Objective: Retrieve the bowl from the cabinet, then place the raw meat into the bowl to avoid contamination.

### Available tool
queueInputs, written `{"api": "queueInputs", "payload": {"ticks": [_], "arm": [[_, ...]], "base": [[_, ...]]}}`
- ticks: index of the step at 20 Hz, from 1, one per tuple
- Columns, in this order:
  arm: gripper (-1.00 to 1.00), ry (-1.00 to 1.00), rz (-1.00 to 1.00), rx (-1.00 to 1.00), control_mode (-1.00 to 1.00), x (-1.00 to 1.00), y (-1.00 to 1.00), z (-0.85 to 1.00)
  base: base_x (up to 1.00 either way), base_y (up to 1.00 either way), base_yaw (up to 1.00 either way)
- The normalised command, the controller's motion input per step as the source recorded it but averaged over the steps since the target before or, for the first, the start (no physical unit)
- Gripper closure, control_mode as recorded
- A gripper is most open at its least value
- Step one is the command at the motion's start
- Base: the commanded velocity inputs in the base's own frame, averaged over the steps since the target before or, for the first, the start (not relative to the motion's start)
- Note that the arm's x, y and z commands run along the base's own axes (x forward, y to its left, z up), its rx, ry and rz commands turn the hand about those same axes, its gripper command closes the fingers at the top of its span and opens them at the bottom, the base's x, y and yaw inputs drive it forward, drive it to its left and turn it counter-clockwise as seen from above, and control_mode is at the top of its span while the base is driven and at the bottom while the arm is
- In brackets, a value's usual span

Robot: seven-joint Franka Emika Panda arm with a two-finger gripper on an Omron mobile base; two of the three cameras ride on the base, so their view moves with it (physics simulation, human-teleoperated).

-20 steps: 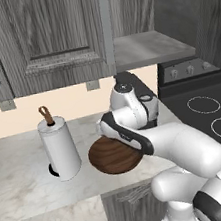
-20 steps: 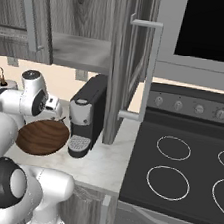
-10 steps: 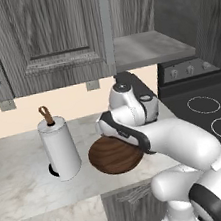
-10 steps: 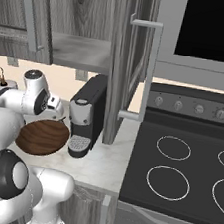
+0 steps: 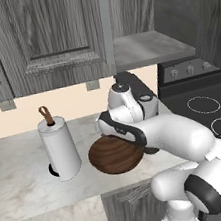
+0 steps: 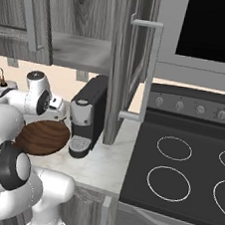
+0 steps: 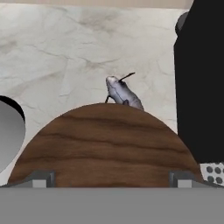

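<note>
Bowl (image 5: pixel 114 155) out of the cabinet (image 5: pixel 55 35), down on the marble worktop (image 5: pixel 29 191), hand (image 7: pixel 109 177) over it.

Seen in the hand view just above the wooden bowl, fingertips (image 7: pixel 41 178) spread as wide as they go, well in from the near rim (image 7: pixel 105 175); cannot tell whether touching it, nothing clamped between them. Raw meat (image 7: pixel 123 92) lying on the worktop just beyond the bowl's far edge, a small grey-purplish lump with thin pointed ends, outside the bowl. Black coffee machine (image 6: pixel 88 114) standing just beside the bowl on one side, white paper-towel roll (image 5: pixel 60 147) upright near it on the other. Cabinet door (image 6: pixel 136 62) swung open above, plain grey shelf (image 5: pixel 148 48) showing. Stove (image 6: pixel 187 169) next to the worktop, past the coffee machine.
</note>
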Motion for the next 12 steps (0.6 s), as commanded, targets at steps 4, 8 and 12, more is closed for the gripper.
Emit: {"api": "queueInputs", "payload": {"ticks": [4,8,12], "arm": [[-1.0,-0.02,0.0,0.0,-1.0,0.12,0.0,-0.15],[-1.0,-0.03,0.0,0.0,-1.0,0.1,0.0,-0.17],[-1.0,-0.03,-0.01,0.0,-1.0,0.14,0.0,-0.2]], "base": [[0.0,0.0,0.0],[0.0,0.0,0.0],[0.0,0.0,0.0]]}}
